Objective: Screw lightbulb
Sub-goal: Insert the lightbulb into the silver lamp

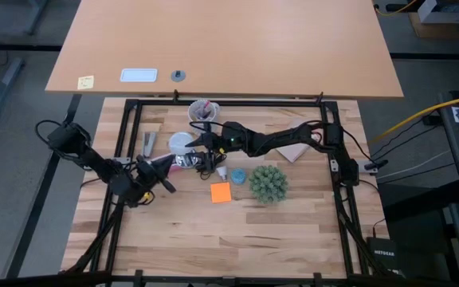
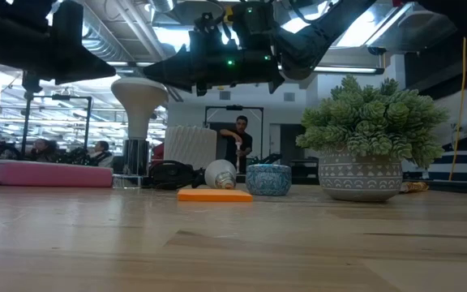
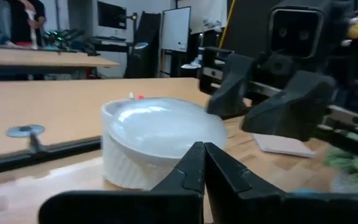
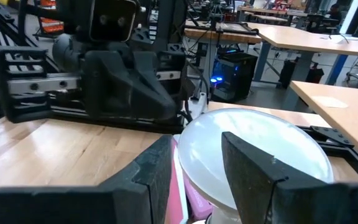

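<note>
Your two dark arms are meeting over the pale wooden tabletop (image 1: 213,231), crowding a big white frosted dome (image 1: 183,143). They are not touching. Your left claw (image 3: 202,163) is pressing closed, empty; your right claw (image 4: 197,163) is sitting parted. The small white frosted lightbulb (image 2: 220,174) is lying untouched beside the orange sticky note (image 2: 214,195), below both.

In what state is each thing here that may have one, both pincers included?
lightbulb: upright, dome up.
left pincer: shut, empty, close to the lightbulb.
right pincer: open, fingers apart in front of the dome.
orange sticky note: lying flat on the table.
potted plant: upright.
</note>
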